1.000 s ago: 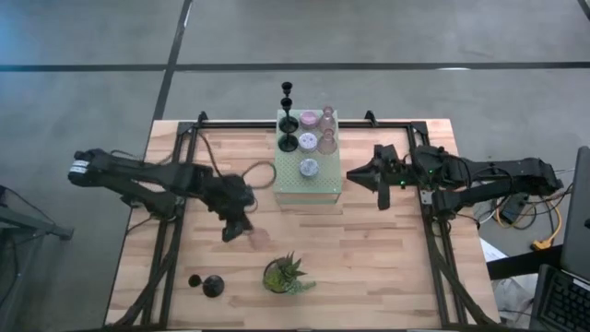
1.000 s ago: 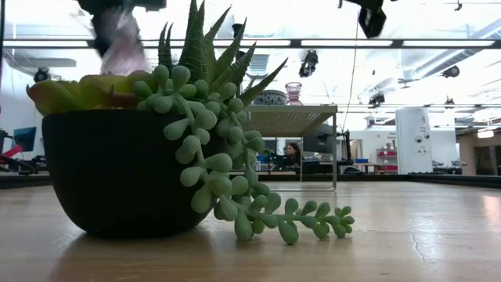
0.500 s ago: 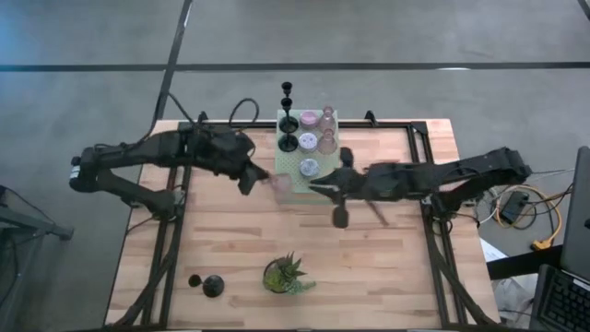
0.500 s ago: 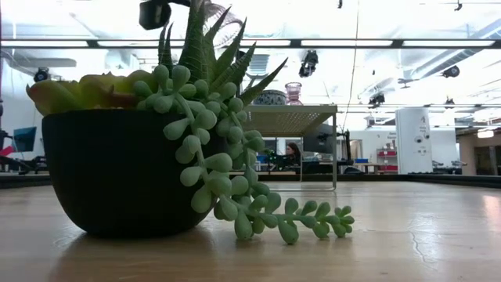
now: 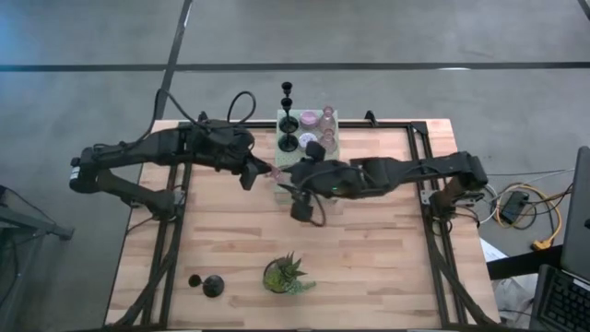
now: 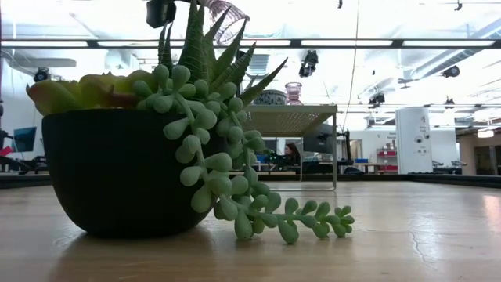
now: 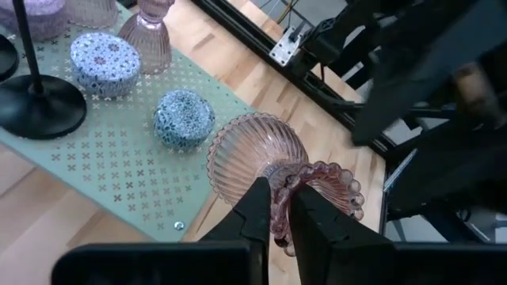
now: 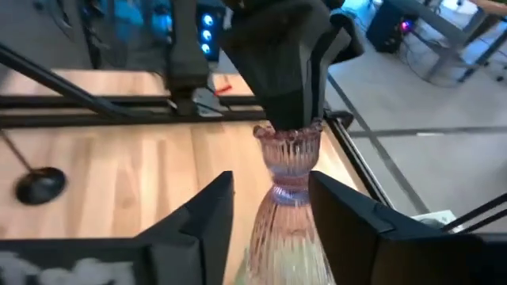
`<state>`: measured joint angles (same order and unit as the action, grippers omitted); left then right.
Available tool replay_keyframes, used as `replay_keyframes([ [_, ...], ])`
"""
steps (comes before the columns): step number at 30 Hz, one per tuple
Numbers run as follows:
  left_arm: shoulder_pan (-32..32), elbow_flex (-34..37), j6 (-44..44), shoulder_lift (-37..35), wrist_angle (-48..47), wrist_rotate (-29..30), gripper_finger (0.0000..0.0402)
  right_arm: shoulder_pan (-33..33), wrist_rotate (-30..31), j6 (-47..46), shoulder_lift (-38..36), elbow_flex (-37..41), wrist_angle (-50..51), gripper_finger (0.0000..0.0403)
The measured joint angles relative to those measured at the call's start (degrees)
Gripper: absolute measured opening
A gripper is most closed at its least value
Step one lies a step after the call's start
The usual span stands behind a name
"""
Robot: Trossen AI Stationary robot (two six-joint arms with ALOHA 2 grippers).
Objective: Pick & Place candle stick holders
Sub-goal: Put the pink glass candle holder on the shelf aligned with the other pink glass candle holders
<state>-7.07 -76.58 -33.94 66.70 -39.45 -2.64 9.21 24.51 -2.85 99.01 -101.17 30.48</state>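
Straight down from overhead onto the whole table (image 5: 369, 249). Level from tabletop height, close behind the potted plant (image 6: 125, 157). Wrist views close, both sharing the pink holder (image 7: 257, 154).

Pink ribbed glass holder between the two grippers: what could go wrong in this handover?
1. The left gripper pinches the pink ribbed glass candle holder only at its scalloped rim, tilted; it might swivel or slip.
2. The right gripper has open fingers around the holder's body; if the left lets go early, the glass could drop onto the pale green perforated box.
3. Small patterned round holders sit close below and could be knocked.
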Motion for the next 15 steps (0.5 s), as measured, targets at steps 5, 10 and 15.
replay_keyframes([
  [5, 0.0, 0.1, 0.1, -0.1, 0.3, -0.3, 0.0030, -1.0, 0.1, 0.0, 5.8, -6.8, 6.0, 0.0199],
  [10, 0.0, 0.1, 0.5, -0.2, 1.4, -1.0, 0.0030, -1.5, 4.7, -1.8, 11.0, -14.1, 10.0, 0.0215],
  [15, 0.0, 0.1, 0.6, -0.2, 2.4, -2.8, 0.0030, -1.5, 7.0, -0.1, 14.9, -19.4, 12.8, 0.0207],
])
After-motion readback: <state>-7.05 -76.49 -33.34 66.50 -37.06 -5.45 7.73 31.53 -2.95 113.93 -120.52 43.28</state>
